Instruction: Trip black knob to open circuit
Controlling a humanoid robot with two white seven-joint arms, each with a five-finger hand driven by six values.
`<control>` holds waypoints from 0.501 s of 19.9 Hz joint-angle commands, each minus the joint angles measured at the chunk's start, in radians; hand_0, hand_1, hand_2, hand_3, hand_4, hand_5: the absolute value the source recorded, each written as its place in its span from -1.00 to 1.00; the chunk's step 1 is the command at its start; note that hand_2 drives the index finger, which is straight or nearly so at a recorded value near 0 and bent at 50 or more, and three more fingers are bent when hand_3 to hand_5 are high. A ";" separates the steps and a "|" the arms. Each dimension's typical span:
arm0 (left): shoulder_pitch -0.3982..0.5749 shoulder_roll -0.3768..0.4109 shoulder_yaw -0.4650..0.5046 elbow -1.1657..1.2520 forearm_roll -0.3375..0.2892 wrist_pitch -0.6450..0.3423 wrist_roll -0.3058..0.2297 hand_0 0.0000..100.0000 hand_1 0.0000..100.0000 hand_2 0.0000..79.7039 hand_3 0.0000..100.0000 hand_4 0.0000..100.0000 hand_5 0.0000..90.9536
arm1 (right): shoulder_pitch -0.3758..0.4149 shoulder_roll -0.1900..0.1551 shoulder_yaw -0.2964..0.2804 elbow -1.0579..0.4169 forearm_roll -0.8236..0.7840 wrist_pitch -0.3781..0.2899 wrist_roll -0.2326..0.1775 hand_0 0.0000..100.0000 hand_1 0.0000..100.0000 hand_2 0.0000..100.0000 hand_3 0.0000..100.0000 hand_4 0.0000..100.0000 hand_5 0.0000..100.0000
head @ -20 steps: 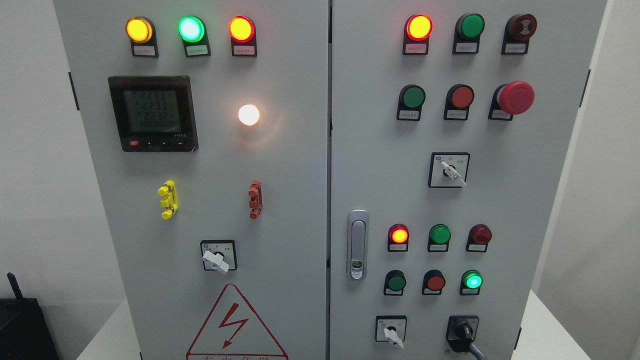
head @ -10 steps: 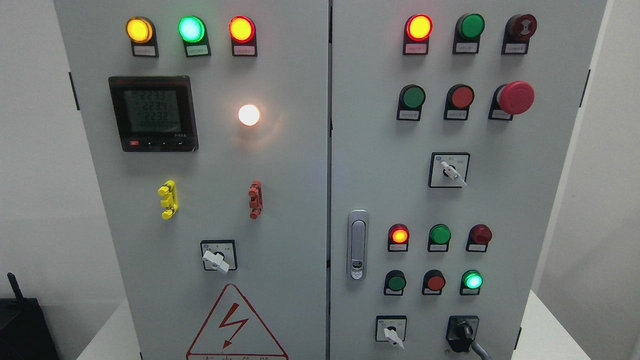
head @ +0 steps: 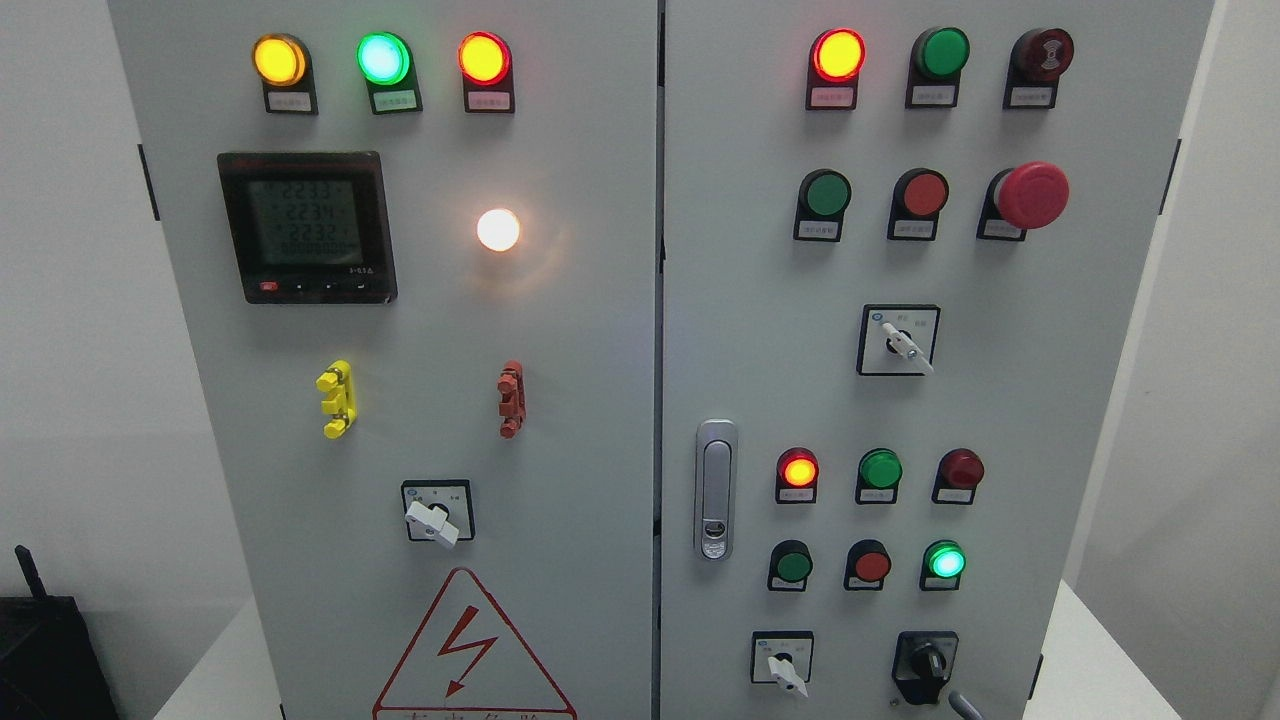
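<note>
The black knob [head: 927,664] sits on a black plate at the lower right of the cabinet's right door [head: 1000,420], with its handle pointing roughly straight down. Only a small grey tip of my right hand [head: 964,708] shows at the bottom edge, just below and right of the knob and apart from it. The rest of that hand is out of frame. My left hand is not in the picture.
A white selector switch [head: 783,664] sits left of the knob, with lit and unlit buttons [head: 871,564] above. A red mushroom stop button [head: 1030,194] juts out at the upper right. A silver door latch [head: 715,490] sits near the centre seam. White table corner [head: 1100,660] at right.
The grey tip of the right hand has pulled down and right, away from the knob. The knob's handle has turned from slanting lower right to nearly vertical.
</note>
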 commanded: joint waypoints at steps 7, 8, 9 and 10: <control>0.000 0.000 0.000 -0.025 0.000 0.000 0.000 -0.76 -0.22 -1.00 -1.00 -1.00 -1.00 | 0.176 -0.025 0.005 -0.086 -0.002 -0.116 0.013 -1.00 -1.00 -1.00 0.61 0.33 0.17; 0.000 0.000 0.000 -0.026 0.000 0.000 0.000 -0.76 -0.22 -1.00 -1.00 -1.00 -1.00 | 0.196 -0.023 0.008 -0.090 -0.002 -0.140 0.034 -1.00 -1.00 -1.00 0.38 0.14 0.01; 0.000 0.000 0.000 -0.027 0.000 0.000 0.000 -0.76 -0.22 -1.00 -1.00 -1.00 -1.00 | 0.221 -0.023 0.011 -0.096 -0.002 -0.168 0.060 -1.00 -1.00 -1.00 0.08 -0.12 -0.20; 0.000 0.000 0.000 -0.025 0.000 0.000 0.000 -0.76 -0.22 -1.00 -1.00 -1.00 -1.00 | 0.236 -0.025 0.013 -0.100 -0.002 -0.191 0.076 -1.00 -1.00 -1.00 -0.14 -0.32 -0.34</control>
